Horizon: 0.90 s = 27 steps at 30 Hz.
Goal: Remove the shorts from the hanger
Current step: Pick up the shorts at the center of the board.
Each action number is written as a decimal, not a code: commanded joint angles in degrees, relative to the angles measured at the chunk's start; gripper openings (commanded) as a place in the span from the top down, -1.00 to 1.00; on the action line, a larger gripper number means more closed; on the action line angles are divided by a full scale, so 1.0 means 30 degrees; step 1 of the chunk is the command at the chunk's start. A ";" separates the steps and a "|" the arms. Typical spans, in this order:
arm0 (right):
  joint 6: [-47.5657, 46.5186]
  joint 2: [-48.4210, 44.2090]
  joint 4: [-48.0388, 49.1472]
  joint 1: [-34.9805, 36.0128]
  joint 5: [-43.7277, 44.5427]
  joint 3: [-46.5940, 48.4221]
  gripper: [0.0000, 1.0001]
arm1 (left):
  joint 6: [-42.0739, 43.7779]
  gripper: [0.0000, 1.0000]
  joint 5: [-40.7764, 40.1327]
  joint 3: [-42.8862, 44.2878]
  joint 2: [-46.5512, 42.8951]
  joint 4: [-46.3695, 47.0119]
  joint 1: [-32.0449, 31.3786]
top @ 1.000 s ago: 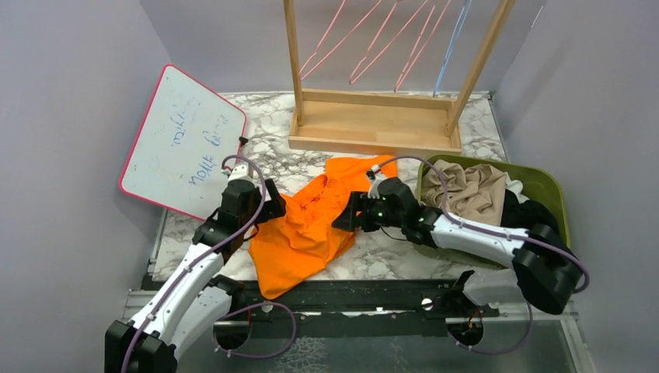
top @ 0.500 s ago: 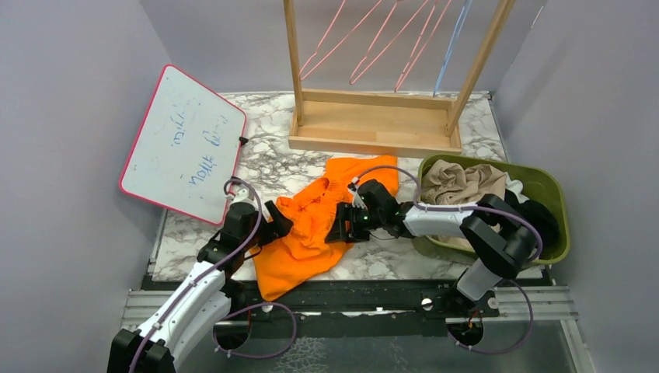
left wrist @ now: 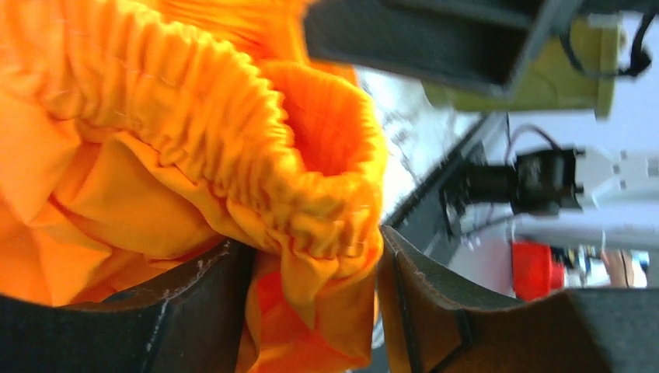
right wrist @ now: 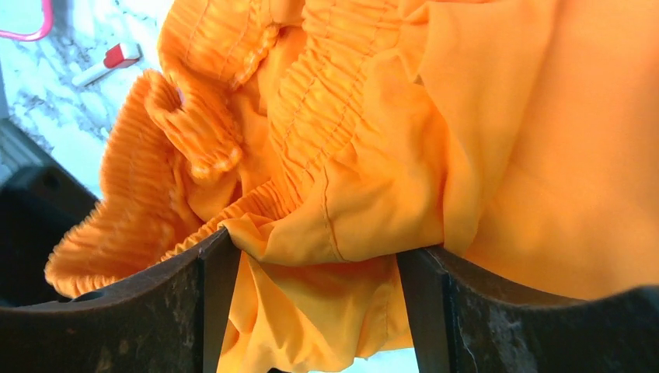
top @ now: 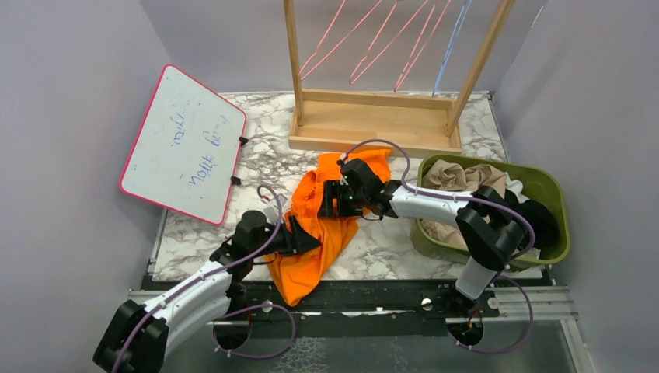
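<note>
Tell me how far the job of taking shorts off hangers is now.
Done: the hangers hang bare, and tan shorts and black shorts lie in the green bin. In hand: the orange shorts lie on the table, waistband between the left gripper's part-open jaws, fabric also between the right gripper's jaws, grip unclear. Left: probably only binning this pair.

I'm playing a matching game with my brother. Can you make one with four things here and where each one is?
Things:
1 orange shorts
2 tan shorts
3 whiteboard
4 wooden rack

Places:
A in the green bin
B leaning at the left
C crumpled in the middle of the table
D standing at the back

Pairs: 1-C, 2-A, 3-B, 4-D
</note>
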 commanded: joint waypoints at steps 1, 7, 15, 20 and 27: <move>-0.0959 -0.1150 -0.2295 0.0043 0.2899 0.1025 -0.51 | 0.0254 -0.22 -0.0631 0.1236 0.1750 0.2148 -0.3158; -0.1047 -0.1602 -0.4295 0.0065 0.3760 0.1897 -0.54 | 0.0283 -0.44 -0.4987 0.2297 0.0660 0.1347 -0.4949; -0.1105 -0.2252 -0.4315 0.0541 0.4734 0.2181 -0.61 | 0.1730 -0.85 -1.2793 0.5724 -0.4141 -0.9939 -0.4923; -0.1044 -0.1414 -0.4837 0.1765 0.6576 0.3525 -0.99 | 0.2301 -0.98 -1.5899 0.6751 -0.5108 -1.2010 -0.4923; -0.1152 -0.0715 -0.4723 0.2415 0.7498 0.4940 -0.99 | 0.2063 -0.98 -1.9095 0.8236 -0.2981 -1.3896 -0.4908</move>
